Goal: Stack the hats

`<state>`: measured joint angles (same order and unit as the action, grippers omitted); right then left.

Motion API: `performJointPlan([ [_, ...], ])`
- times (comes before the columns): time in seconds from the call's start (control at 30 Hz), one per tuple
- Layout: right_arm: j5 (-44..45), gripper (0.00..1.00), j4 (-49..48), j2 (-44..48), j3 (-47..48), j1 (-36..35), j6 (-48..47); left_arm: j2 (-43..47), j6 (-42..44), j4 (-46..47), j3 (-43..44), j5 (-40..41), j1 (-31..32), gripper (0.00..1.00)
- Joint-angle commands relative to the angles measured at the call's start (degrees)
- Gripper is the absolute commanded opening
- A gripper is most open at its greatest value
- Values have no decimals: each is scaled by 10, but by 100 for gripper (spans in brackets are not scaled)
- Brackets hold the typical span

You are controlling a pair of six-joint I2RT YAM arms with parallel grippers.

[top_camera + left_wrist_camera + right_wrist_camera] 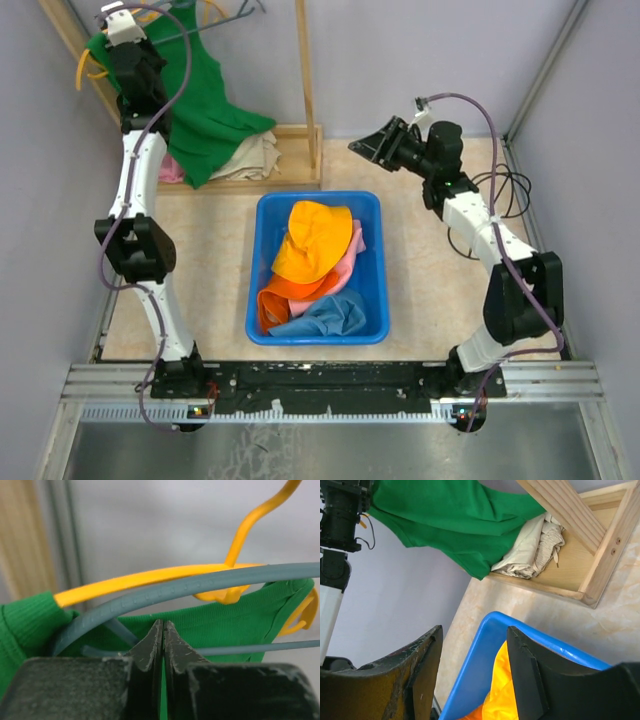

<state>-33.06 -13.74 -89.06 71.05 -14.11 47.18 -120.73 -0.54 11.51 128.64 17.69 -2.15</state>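
Several hats lie heaped in a blue bin (376,250): a yellow-orange hat (313,240) on top, a pink hat (351,262) under its right side, a bright orange hat (283,298) at the lower left and a light blue hat (327,316) at the front. My left gripper (163,625) is raised to the far left corner, away from the bin, with its jaws pressed together in front of the green tank top (210,620). My right gripper (366,146) hovers open above the table beyond the bin's far right corner, empty; its wrist view shows the bin corner (485,650) and yellow-orange fabric (502,695).
The tank top (205,100) hangs from a yellow hanger (150,577) beside a grey hanger (200,584) on a wooden rack (306,80). A beige cloth (255,155) lies on the rack's base. Grey walls close in on both sides.
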Motion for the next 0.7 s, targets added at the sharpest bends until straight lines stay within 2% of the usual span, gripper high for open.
performJointPlan([
  [0.0,-12,55,-36,-21,43,-14,8,53,34,-51,-34,138,-16,7],
  [0.13,-18,55,-35,-37,55,-23,8,65,9,-124,-19,166,-44,6],
  [0.3,-30,56,-30,-52,74,-31,7,86,-94,-254,-6,121,-124,2],
  [0.53,-47,56,-32,-98,101,-47,13,118,-78,-284,-28,90,-196,2],
  [0.67,-51,56,-35,-110,112,-56,12,147,-77,-266,-68,56,-214,3],
])
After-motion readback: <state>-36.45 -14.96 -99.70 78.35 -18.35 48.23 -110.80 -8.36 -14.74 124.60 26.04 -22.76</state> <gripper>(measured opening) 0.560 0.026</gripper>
